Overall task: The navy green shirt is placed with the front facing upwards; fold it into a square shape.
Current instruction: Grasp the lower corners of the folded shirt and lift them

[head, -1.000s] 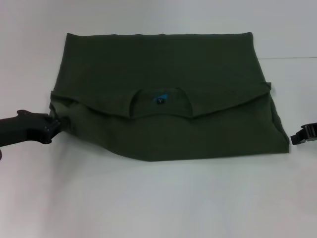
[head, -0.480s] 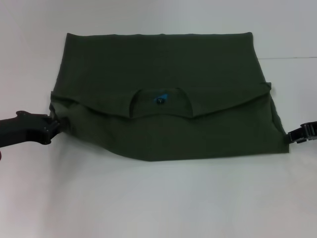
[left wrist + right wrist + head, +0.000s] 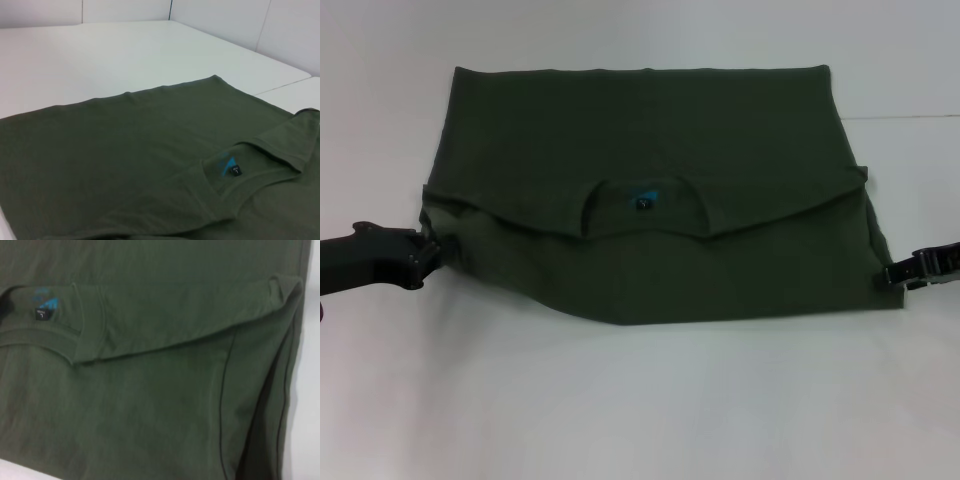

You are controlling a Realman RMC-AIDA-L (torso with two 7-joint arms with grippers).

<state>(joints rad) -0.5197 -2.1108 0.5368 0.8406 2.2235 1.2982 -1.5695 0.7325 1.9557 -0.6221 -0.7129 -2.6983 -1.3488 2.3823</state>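
Navy green shirt lies flat on white table, centre of your head view, already folded once: upper layer's edge w/ collar and blue neck label runs across the middle.

L gripper at shirt's left edge, touching cloth near the fold corner; clenched on fabric.

R gripper at shirt's right near corner, tip against the hem; can't tell claw state.

Wrist views show only cloth, label, table.
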